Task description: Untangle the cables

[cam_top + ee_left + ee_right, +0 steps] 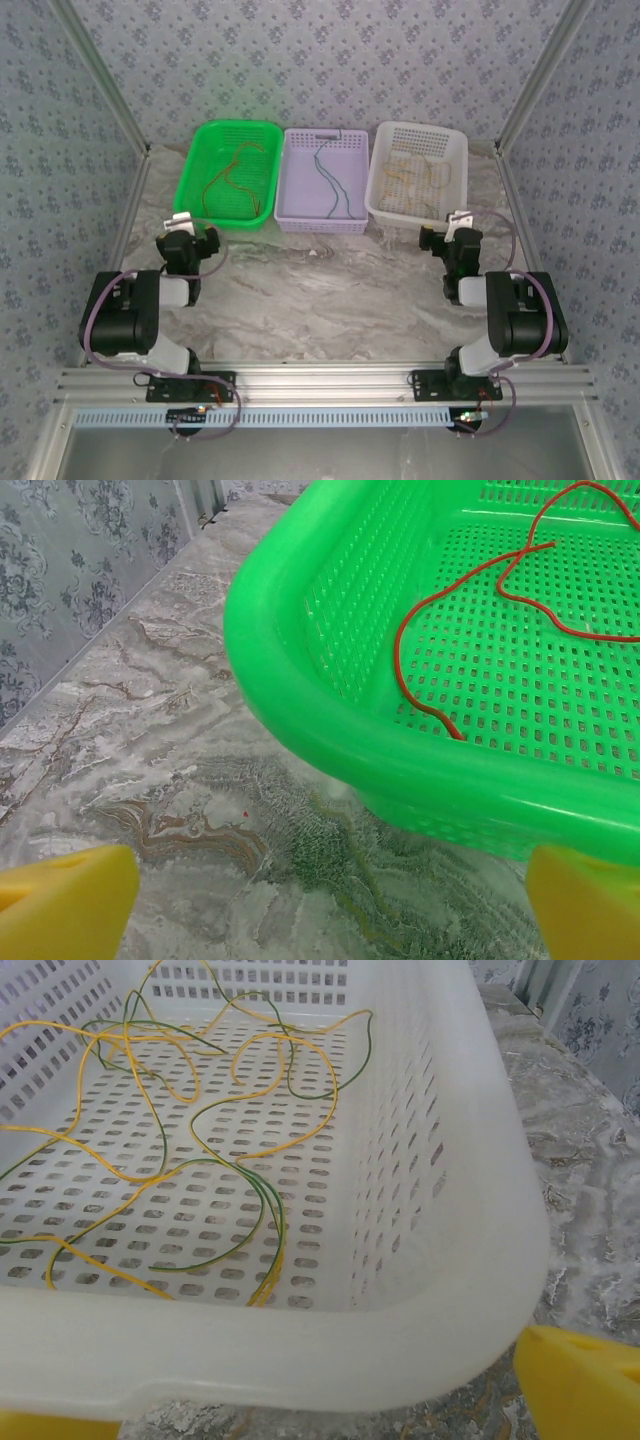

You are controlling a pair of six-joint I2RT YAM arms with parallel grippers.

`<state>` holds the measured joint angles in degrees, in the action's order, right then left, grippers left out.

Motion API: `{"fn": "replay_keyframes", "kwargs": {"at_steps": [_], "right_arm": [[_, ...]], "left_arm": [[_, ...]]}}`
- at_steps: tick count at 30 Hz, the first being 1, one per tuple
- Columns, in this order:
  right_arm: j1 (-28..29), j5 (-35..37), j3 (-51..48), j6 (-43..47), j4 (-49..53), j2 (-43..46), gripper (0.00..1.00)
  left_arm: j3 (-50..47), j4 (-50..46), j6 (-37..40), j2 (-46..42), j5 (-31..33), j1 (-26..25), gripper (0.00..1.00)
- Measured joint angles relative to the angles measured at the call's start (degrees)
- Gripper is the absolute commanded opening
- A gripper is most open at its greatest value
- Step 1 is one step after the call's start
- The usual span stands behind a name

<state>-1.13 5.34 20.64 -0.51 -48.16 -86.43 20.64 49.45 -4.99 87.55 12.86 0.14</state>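
As things lie now: no cable is in hand; whether the work is barely begun or paused, I cannot tell
Landmark: lilac basket [322, 182]; the middle one of three set in a row on the table [320, 290]
Teal cable [330, 180]: inside the lilac basket; it lies alone in a loose wavy line and looks free of the others
Red-orange cable [420, 630]: in the green basket [300, 680], just left of the lilac basket; loose curves on the perforated floor, crossing in places; one strand or two, I cannot tell
Yellow and green cables [200, 1150]: in the white basket [450, 1180], just right of the lilac basket; many loops laid over and through one another; this looks like the tangled lot
Left gripper [193, 230]: left of the lilac basket and nearer the arm bases, just short of the green basket's near rim; fingers [60, 900] spread as wide as they go; nothing between them
Right gripper [445, 228]: right of the lilac basket and nearer the arm bases, close against the white basket's near corner; fingers [580, 1380] likewise spread wide; nothing held
Done, by my reading: the colours sit apart, one sort to each basket; the teal one lies single
Left, by my reading: the yellow and green heap is yet to be drawn apart strand by strand; perhaps the red-orange crossings too; no first grasp has been made
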Motion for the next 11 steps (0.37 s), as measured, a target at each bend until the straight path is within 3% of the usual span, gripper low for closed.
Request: {"fn": "replay_keyframes", "kwargs": {"at_steps": [11], "right_arm": [[0.2, 1.6, 0.0, 0.1, 0.0, 0.0, 0.99]], "left_arm": [[0.0, 0.0, 0.0, 0.0, 0.0, 0.0, 0.99]]}}
